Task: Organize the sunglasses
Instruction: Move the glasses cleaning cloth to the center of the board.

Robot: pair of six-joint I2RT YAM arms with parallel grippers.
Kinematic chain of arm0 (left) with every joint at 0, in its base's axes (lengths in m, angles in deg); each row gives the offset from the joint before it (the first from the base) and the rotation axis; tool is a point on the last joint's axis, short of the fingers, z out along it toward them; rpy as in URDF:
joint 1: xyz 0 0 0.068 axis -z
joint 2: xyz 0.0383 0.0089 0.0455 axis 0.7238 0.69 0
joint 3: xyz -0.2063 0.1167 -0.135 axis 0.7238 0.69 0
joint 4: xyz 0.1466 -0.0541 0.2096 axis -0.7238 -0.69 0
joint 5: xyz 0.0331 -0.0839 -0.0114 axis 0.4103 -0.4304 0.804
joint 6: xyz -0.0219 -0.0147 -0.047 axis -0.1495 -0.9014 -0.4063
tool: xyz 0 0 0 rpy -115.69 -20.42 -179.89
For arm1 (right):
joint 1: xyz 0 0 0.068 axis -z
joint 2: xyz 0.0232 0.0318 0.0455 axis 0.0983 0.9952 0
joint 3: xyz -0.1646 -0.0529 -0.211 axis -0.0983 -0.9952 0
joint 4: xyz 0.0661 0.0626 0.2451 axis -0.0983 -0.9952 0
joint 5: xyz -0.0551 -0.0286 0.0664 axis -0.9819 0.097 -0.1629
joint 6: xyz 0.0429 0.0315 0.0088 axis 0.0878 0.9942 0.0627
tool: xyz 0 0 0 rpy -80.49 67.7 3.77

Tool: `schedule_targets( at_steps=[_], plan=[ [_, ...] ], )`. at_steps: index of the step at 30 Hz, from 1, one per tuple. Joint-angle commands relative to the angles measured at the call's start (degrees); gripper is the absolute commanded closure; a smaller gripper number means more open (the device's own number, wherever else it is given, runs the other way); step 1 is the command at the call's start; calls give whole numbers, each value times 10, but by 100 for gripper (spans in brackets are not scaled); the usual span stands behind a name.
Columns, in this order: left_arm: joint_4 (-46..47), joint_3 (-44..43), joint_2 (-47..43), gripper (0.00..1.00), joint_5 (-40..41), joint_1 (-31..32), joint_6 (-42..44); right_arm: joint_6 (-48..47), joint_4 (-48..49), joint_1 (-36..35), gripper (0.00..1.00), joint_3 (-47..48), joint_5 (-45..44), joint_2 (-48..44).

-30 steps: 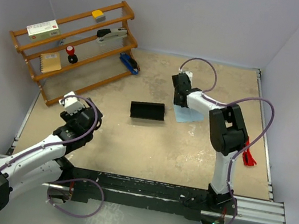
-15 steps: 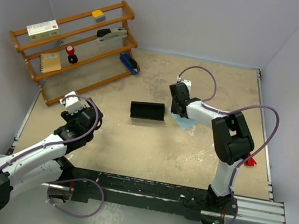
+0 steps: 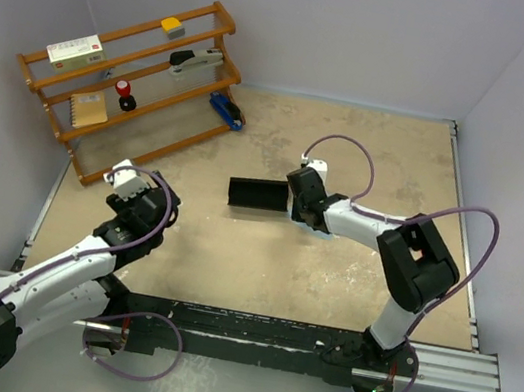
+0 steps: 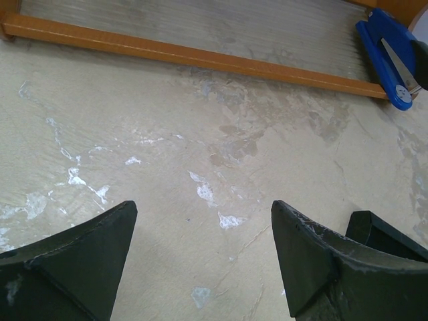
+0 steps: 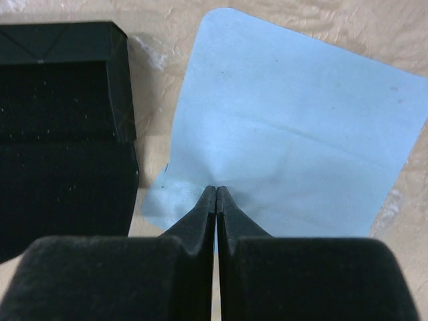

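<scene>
- Sunglasses: hidden in every view; their axis cannot be told.
- Right gripper (image 5: 215, 190) is pinched tight on the pale blue cloth (image 5: 301, 134), beside the black case (image 5: 63, 120).
- Left gripper (image 4: 200, 214) gapes wide, empty.

The cloth (image 5: 287, 120) is coloured plain pale blue, the case (image 5: 60, 134) black, the surface (image 4: 200, 134) beige mottled with white flecks, the stapler (image 4: 380, 57) blue.

Right arm (image 3: 359, 221) stretched low to the left, right gripper (image 5: 216, 190) pinched tight on blue cloth (image 5: 301, 134) — left gripper (image 4: 204, 214) jaws spread wide, hovering.
</scene>
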Motion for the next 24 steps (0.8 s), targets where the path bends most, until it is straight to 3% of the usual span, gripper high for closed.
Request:
schedule_targets(
  at_steps=[1, 24],
  plan=[
    [3, -8, -12, 21, 13, 2, 3, 29, -24, -18, 100, -45, 10, -26],
    [-12, -19, -17, 21, 19, 2, -1, 158, -60, -209, 100, -167, -20, -122]
  ],
)
